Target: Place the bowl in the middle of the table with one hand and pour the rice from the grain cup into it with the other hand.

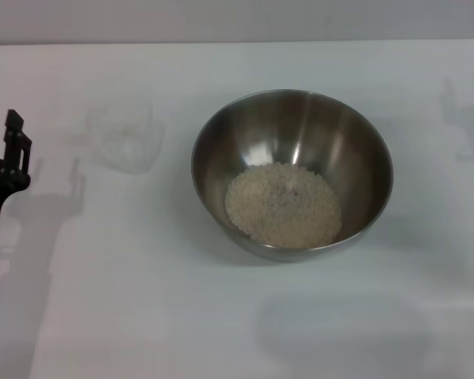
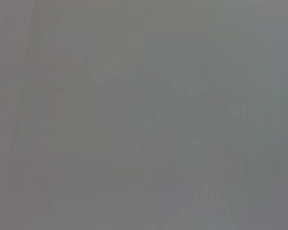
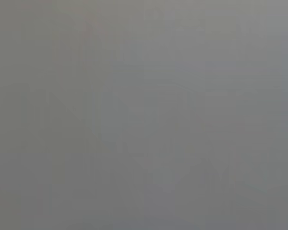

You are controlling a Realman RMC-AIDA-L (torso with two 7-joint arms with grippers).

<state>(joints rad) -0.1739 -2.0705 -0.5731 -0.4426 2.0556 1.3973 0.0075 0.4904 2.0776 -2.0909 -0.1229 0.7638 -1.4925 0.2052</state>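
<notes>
White table [image 1: 237,332] fills the head view w/ a pale wall strip along the far edge. Roughly mid-table, a bit right of centre, sits the bowl [image 1: 300,118], upright, steel, shiny inside. The rice [image 1: 283,205] lies in its bottom as a loose pale heap, nearer the near side of the basin; the far inner wall is bare metal w/ glare spots.

Left of the bowl & slightly farther back stands the grain cup [image 1: 126,136], clear plastic, hard to make out vs. the white top; looks upright & empty, apart from the bowl, not touching it. A faint shadow falls on the table beside it.

Left gripper [image 1: 14,150] shows at the far-left edge as a black bracket w/ one dark finger pointing away; it's well clear of the cup & has hold of nothing, but can't tell how wide the pincer stands, since only part is in frame. Its shadow falls on the table just to its right.

Right gripper isn't visible in the head view. Both wrist views give only flat grey, nothing readable.
</notes>
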